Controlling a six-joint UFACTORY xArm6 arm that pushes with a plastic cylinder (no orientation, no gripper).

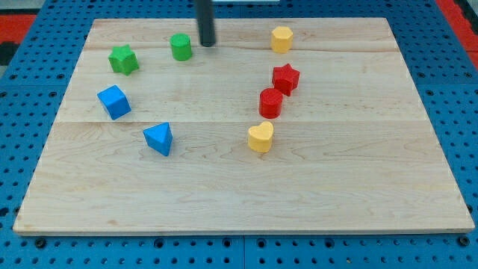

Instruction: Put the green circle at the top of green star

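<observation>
On the wooden table (224, 187), my tip (207, 43) stands just right of the green circle (181, 47), apparently not touching; the green star (123, 60) lies further left. My gripper shows as a dark rod.

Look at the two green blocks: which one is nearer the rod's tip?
The green circle. It sits just to the view's left of my tip, almost beside it, while the green star lies farther toward the view's left.
</observation>
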